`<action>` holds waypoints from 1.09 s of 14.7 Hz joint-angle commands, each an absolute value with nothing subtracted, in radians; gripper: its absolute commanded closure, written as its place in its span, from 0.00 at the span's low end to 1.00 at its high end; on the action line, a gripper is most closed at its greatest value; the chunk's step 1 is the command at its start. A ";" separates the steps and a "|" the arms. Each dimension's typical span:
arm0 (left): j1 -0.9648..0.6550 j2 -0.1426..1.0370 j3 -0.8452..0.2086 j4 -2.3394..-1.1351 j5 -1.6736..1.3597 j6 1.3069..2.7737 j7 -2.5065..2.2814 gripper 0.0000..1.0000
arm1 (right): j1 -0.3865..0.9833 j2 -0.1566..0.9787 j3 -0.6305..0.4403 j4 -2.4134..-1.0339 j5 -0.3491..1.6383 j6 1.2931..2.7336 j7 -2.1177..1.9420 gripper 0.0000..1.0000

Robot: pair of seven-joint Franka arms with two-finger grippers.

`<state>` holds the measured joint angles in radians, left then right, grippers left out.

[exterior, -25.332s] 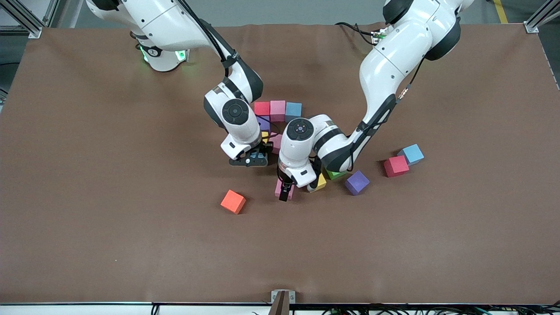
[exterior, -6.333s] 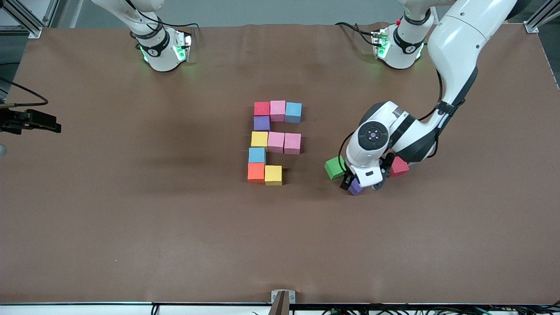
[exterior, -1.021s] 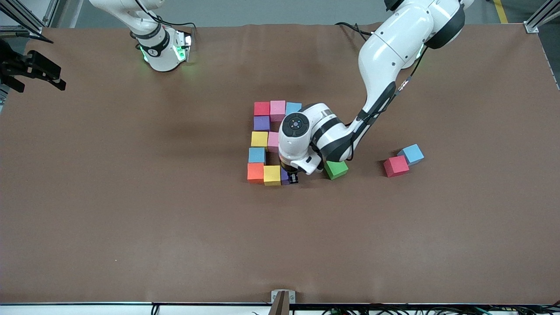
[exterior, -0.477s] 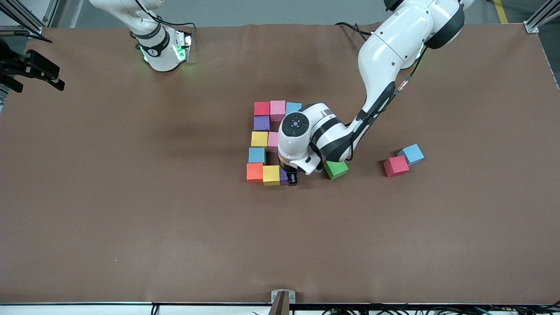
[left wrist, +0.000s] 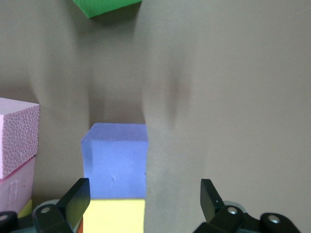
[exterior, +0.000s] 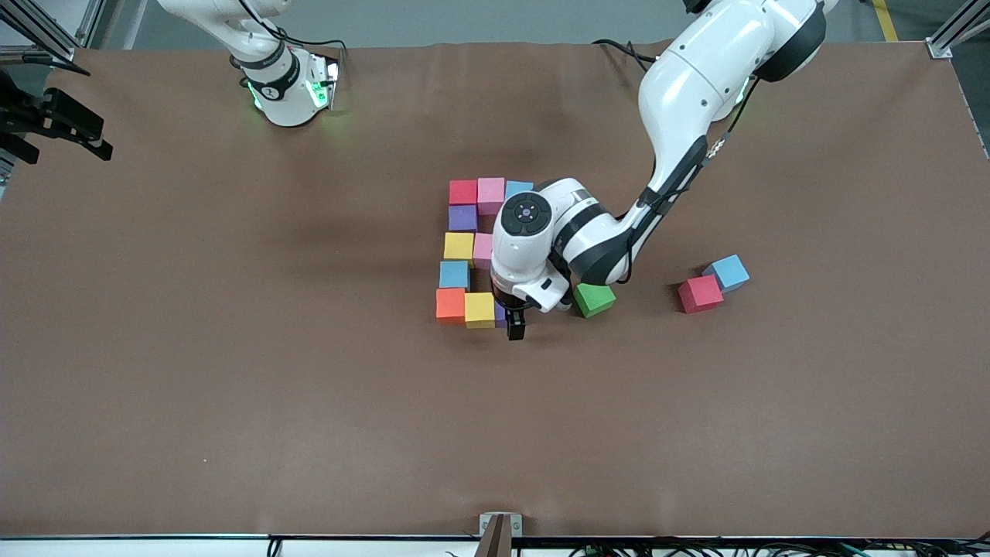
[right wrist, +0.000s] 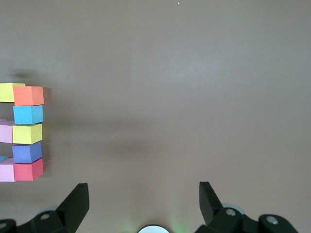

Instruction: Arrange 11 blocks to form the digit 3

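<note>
brown matting covers the tabletop (exterior: 232, 387), and near its middle we see the digit 3 (exterior: 464, 255) laid out in touching blocks. farthest from the front camera runs a bar of red block (exterior: 462, 192), pink block (exterior: 490, 195) and a blue block (exterior: 517, 188) partly under the left arm. nearer come a purple block (exterior: 462, 217), a yellow block (exterior: 458, 246) with another pink block (exterior: 483, 251) beside it, then a second blue block (exterior: 454, 274). the nearest bar starts with the orange block (exterior: 450, 304) and a second yellow block (exterior: 479, 309); a second purple block (left wrist: 115, 160) sits against that yellow one. we see the left claw (left wrist: 143, 204) right above this purple block, fingers spread on either side and not pinching it. a green cube (exterior: 594, 299) lies just beside, toward the left arm's end, and a spare red cube (exterior: 700, 293) and spare blue cube (exterior: 728, 272) touch each other farther that way. the right claw (right wrist: 143, 204) waits with fingers spread, up over the tabletop's edge at the right arm's end.
</note>
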<state>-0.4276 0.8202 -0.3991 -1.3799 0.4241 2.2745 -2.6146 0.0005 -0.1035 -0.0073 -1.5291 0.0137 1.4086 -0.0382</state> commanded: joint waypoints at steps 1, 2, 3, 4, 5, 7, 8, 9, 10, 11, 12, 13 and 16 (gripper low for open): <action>-0.425 0.747 -0.396 -1.399 0.403 2.182 -2.586 0.00 | 0.012 -0.117 -0.017 -1.536 0.006 1.410 -0.041 0.00; -0.416 0.729 -0.396 -1.401 0.390 2.168 -2.562 0.00 | 0.011 -0.117 -0.018 -1.536 0.006 1.410 -0.041 0.00; -0.399 0.713 -0.396 -1.404 0.370 2.161 -2.504 0.00 | 0.009 -0.117 -0.020 -1.536 0.003 1.411 -0.041 0.00; -0.391 0.700 -0.396 -1.414 0.361 2.148 -2.420 0.00 | 0.008 -0.117 -0.020 -1.536 0.003 1.411 -0.041 0.00; -0.373 0.680 -0.396 -1.433 0.348 2.129 -2.322 0.00 | 0.008 -0.117 -0.020 -1.536 0.003 1.411 -0.041 0.00; -0.333 0.638 -0.396 -1.477 0.328 2.118 -2.158 0.00 | 0.008 -0.117 -0.020 -1.536 0.003 1.413 -0.041 0.00; -0.304 0.621 -0.396 -1.495 0.316 2.118 -2.061 0.00 | 0.009 -0.115 -0.020 -1.536 0.003 1.413 -0.041 0.00; -0.287 0.608 -0.396 -1.509 0.307 2.120 -1.978 0.00 | 0.009 -0.115 -0.020 -1.536 0.005 1.414 -0.041 0.00; -0.264 0.595 -0.396 -1.525 0.298 2.120 -1.907 0.00 | 0.011 -0.114 -0.020 -1.536 0.005 1.414 -0.041 0.00; -0.240 0.571 -0.396 -1.551 0.293 2.120 -1.835 0.00 | 0.011 -0.114 -0.020 -1.536 0.006 1.414 -0.041 0.00; -0.221 0.551 -0.396 -1.577 0.293 2.120 -1.754 0.00 | 0.011 -0.112 -0.020 -1.536 0.006 1.417 -0.041 0.00; -0.206 0.536 -0.396 -1.598 0.295 2.121 -1.647 0.00 | 0.011 -0.109 -0.020 -1.536 0.006 1.420 -0.041 0.00; -0.154 0.473 -0.396 -1.667 0.293 2.125 -1.299 0.00 | 0.011 -0.109 -0.020 -1.536 0.008 1.422 -0.041 0.00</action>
